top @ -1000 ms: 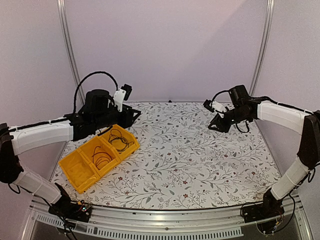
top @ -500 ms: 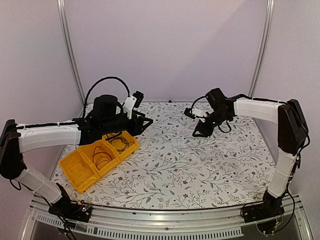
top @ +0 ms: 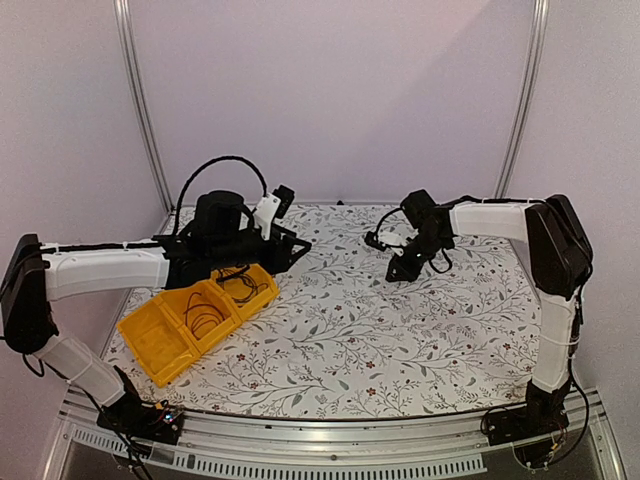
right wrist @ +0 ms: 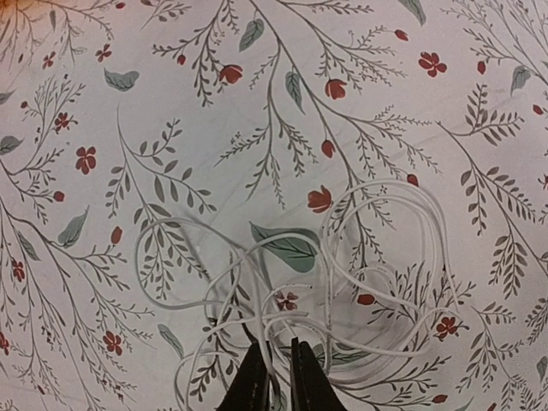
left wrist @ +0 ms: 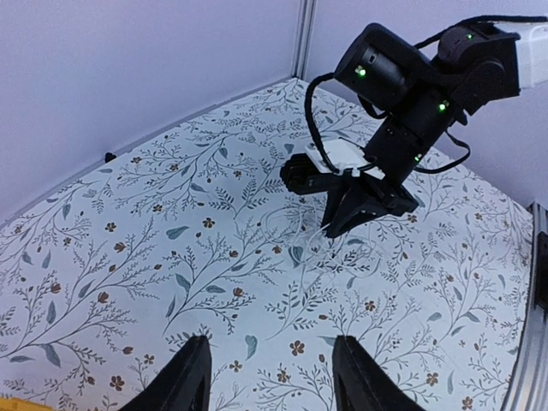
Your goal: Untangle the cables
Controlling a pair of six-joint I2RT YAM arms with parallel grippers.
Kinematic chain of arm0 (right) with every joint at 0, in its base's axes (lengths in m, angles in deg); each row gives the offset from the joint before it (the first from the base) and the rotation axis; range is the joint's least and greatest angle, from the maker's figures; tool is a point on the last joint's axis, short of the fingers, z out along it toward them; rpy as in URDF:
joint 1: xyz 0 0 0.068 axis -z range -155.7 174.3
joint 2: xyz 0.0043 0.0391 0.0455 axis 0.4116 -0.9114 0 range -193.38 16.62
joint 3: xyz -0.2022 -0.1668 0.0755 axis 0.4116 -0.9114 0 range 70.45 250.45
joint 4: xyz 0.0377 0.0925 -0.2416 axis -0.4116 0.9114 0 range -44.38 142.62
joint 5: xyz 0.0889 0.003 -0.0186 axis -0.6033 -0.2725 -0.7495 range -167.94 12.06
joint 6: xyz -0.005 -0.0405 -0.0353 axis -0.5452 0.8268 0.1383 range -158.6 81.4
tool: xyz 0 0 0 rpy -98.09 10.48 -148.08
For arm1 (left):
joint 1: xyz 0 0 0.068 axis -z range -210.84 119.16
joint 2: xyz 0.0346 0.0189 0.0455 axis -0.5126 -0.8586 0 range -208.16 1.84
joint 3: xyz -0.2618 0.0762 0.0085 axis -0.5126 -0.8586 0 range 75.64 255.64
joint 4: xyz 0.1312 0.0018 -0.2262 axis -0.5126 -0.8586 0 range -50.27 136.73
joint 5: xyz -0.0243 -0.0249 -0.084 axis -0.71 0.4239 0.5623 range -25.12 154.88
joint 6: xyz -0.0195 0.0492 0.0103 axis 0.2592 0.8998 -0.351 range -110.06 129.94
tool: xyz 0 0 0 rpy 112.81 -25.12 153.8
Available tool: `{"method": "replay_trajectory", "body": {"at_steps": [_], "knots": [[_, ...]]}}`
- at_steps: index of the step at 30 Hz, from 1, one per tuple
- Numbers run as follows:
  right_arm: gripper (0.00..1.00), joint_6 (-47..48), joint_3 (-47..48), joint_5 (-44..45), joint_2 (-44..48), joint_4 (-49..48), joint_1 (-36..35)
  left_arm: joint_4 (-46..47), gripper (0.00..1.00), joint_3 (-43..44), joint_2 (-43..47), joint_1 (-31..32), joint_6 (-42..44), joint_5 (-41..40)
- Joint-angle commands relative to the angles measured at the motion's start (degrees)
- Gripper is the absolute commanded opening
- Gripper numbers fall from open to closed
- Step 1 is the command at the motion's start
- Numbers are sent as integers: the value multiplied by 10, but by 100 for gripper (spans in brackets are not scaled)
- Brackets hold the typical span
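- Pale, thin cable lies in a loose, overlapping coil on the flowered counter, toward the far middle and directly beneath the right tool.
- Right tool: its fingers are pinched almost together at the near edge of the coil, with a strand running into the slit between them. I judge it closed on that strand, though the contact itself is tiny in the wrist view.
- Left tool is about half open with nothing between its fingers. It hovers above the counter just past the far end of the yellow bin, well apart from the pale coil.
- Dark cables sit as small coils in the two farther compartments of that bin; their exact colours cannot be told from above.
- Handling, as a judgement: the pale cable looks very light and limp, with just enough spring to keep its loops rounded. A lifted strand will likely drag neighbouring loops along with it.
- Best hold seems to be a single outer loop or a free end, not the crossing where several strands pile up near the fingers. No free end is plain to see.
- Risk: so thin and smooth a wire may slip from the pinch, or tighten into a knot if pulled fast.
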Motion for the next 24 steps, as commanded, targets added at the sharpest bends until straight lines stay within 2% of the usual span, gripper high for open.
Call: {"method": "replay_trajectory", "body": {"at_steps": [1,4,10,13,19,24], "knots": [[8,-6,6,-25,17,0,1,3,49,16,-14,8,-3,2],[1,-11,0,-35,56,9,0,23,49,8,-23,11,0,8],[0,-20,-23,-76,166,32,-1,96,47,-22,-39,43,25,70],[0,-21,-28,-99,213,55,-1,131,51,-13,-52,77,-2,18],[0,-25,-31,-128,254,79,-3,277,55,21,-130,129,-57,-90],[0,-25,-30,-164,272,85,-4,388,53,100,-260,143,-150,-84]]}}
